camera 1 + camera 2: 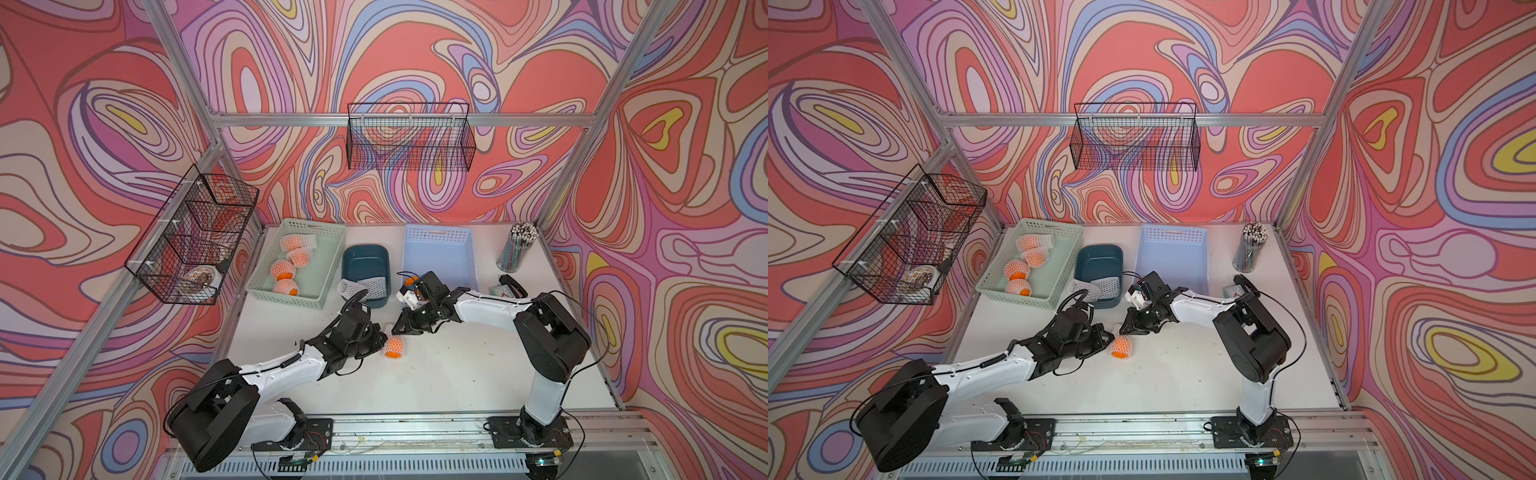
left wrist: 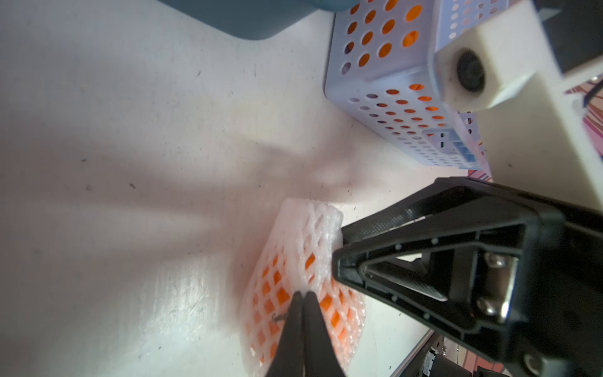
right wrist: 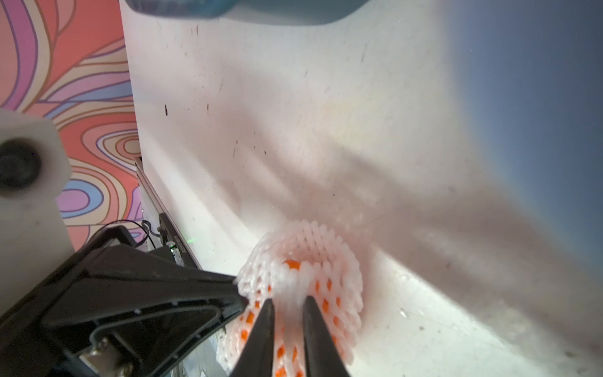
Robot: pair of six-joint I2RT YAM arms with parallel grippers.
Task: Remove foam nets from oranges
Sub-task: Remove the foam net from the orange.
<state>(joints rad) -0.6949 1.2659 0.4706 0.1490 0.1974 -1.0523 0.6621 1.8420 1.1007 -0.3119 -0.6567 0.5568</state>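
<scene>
Left claw [image 2: 303, 297] pinches the foam net [image 2: 306, 228] sidewall, right claw [image 3: 288, 303] grasps its open end. We're at the stripping step; next we pull apart, freeing the orange [image 3: 291, 263].

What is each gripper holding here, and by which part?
Both grip the foam net around the lone orange: left gripper pinches its side mesh, right gripper its bunched loose end.

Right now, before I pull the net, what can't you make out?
Left hand: shut at the foam net; whether mesh is pinched is too fine for the left wrist view.
Blue basket: right arm covers its near end in both top views; fruit count unknown.
Side wire basket: contents too small behind its mesh, top views.
</scene>
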